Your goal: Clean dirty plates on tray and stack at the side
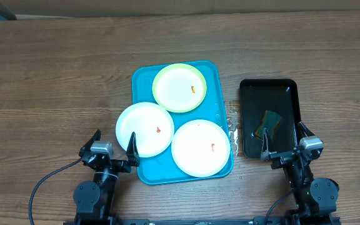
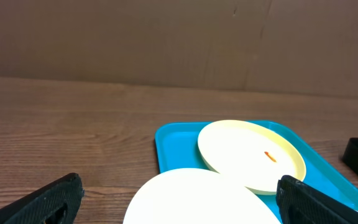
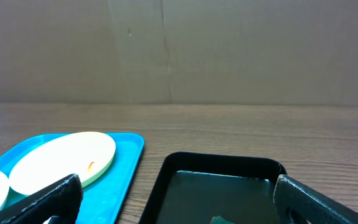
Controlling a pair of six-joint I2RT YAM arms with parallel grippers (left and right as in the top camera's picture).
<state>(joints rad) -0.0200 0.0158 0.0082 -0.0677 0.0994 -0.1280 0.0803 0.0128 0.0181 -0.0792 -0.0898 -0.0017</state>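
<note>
the left gripper (image 1: 115, 134) hangs well above the near edge of the table (image 1: 55, 75) with its jaws spread wide and nothing between them. the right gripper (image 1: 283, 128) is likewise wide apart and empty. each sits in front of its own work: the left faces the turquoise tray (image 1: 144, 78), the right faces the black tray (image 1: 269, 81).

all 3 plates lie flat on the turquoise tray, none cleaned or stacked yet. the green-rimmed plate (image 1: 179, 87) is at the far end. the left white plate (image 1: 145, 129) overhangs the tray's left rim, just ahead of the left gripper's fingers. the right white plate (image 1: 200, 149) sits at the near right corner, partly over the rim. each carries 1 small orange-red smear near its middle.

the black tray seems to hold a shallow film of liquid with a green and yellow sponge (image 1: 269, 123) lying in it, between the right gripper's fingers as seen from above. that layout suggests the right arm is meant to take the sponge and wipe, while the left steadies or lifts a plate. the overhanging rim of the left white plate likely gives the left fingers an edge to pinch. the bare table left of the tray looks like the natural stacking spot.
</note>
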